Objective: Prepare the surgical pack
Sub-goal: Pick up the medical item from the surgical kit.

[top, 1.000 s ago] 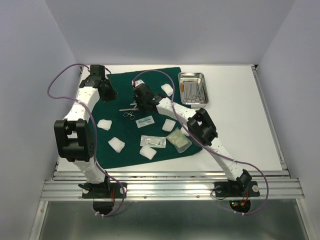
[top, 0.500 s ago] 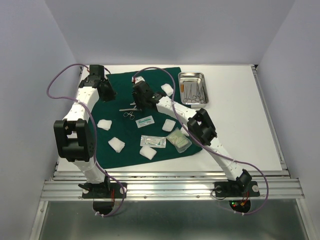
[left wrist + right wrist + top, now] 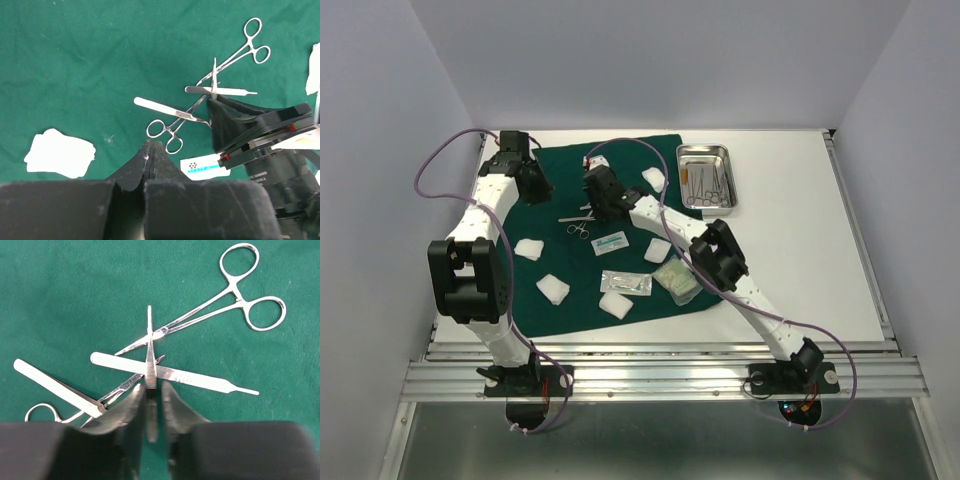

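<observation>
The dark green drape [image 3: 560,300] lies spread on the table. My right gripper [image 3: 152,387] is shut on thin steel tweezers [image 3: 150,357] and holds them just above a scalpel handle [image 3: 175,374] and a pair of ring-handled forceps [image 3: 240,295] on the drape. It shows mid-drape in the top view [image 3: 598,205]. A second pair of forceps [image 3: 165,132] and a flat steel handle [image 3: 160,106] lie beside them. My left gripper [image 3: 151,145] is shut and empty, above the drape's far left part [image 3: 535,185]. The steel tray [image 3: 705,148] holds instruments.
White gauze pads [image 3: 528,249] [image 3: 553,289] [image 3: 616,305] [image 3: 654,179] lie on the drape. Sealed packets [image 3: 611,240] [image 3: 626,283] [image 3: 678,280] lie at its middle and right. The bare white table [image 3: 800,230] lies right of the tray.
My right gripper has shifted slightly to the left with the tweezers. The left arm has not moved.
</observation>
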Controlling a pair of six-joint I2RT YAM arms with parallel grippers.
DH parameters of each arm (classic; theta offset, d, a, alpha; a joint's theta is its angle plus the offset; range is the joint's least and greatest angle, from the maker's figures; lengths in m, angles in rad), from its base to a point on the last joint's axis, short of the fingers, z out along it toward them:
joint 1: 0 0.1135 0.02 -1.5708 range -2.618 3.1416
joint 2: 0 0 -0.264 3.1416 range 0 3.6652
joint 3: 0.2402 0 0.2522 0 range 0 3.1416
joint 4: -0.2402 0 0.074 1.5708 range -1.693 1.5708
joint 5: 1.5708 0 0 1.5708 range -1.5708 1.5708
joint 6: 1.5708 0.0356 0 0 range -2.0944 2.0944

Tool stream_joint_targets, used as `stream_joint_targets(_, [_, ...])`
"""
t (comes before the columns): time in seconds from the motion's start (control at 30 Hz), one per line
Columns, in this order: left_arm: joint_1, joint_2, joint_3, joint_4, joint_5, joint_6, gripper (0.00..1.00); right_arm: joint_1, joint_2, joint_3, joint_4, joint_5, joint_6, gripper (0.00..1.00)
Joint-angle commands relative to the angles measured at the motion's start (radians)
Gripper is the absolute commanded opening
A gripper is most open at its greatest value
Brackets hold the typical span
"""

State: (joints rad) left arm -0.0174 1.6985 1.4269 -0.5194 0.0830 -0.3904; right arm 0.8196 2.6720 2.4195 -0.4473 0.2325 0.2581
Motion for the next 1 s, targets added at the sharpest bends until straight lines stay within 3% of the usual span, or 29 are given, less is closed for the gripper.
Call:
stream_joint_targets(0.0, [0.007, -0.04, -0.022, 0.01, 0.006, 0.012, 0.0, 0.001, 0.017, 0.007, -0.016, 0.019, 0.006, 0.2])
stream_joint_targets(0.1, [0.005, -0.04, -0.022, 0.009, 0.008, 0.01, 0.0, 0.001, -0.027, 0.007, -0.014, 0.042, -0.005, 0.08])
stream_joint_targets(0.2, [0.005, -0.043, -0.022, 0.009, 0.006, 0.01, 0.0, 0.001, -0.067, -0.007, -0.008, 0.06, -0.02, 0.03])
stream_joint_targets(0.6, [0.005, -0.054, -0.036, 0.021, 0.018, 0.008, 0.0, -0.008, -0.265, -0.1, 0.005, 0.051, -0.05, 0.01])
stream_joint_targets(0.97, [0.007, -0.063, -0.04, 0.015, 0.003, 0.012, 0.0, -0.125, -0.336, -0.197, 0.081, -0.369, 0.21, 0.01])
